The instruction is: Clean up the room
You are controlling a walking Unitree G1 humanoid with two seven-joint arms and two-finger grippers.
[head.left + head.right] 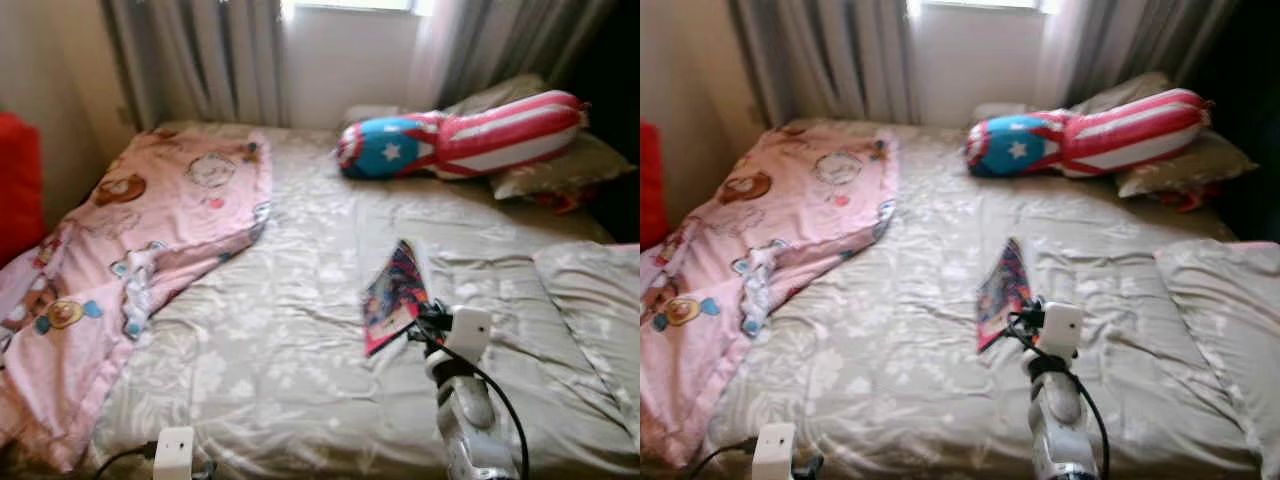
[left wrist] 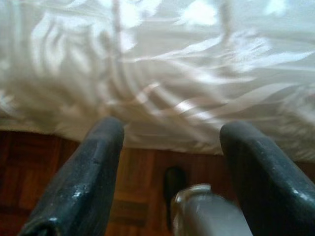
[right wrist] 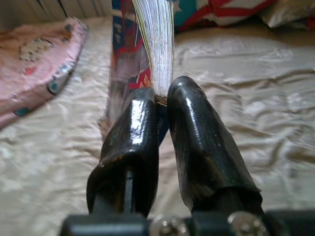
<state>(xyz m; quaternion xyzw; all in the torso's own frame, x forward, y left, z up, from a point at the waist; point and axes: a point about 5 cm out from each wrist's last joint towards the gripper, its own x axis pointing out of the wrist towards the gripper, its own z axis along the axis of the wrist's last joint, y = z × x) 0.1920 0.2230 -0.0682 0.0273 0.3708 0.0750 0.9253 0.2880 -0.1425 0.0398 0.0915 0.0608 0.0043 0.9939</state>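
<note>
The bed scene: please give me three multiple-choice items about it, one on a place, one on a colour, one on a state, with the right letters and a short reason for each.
1. Where does the pink blanket lie on the bed?
A. on the robot's left side
B. at the window end, on the pillows
C. under the book

2. Which colours has the long cushion at the window end of the bed?
A. green and yellow
B. red and white stripes with a blue patch and a white star
C. plain grey

3. What is the state of the right claw?
A. open above the sheet
B. shut on the blanket
C. shut on the book

Answers:
1 A, the eye views show it spread along the left side and hanging over the edge.
2 B, the stripes and star are plain in both eye views.
3 C, the right wrist view shows the book's page edge pinched between both fingers.
</note>
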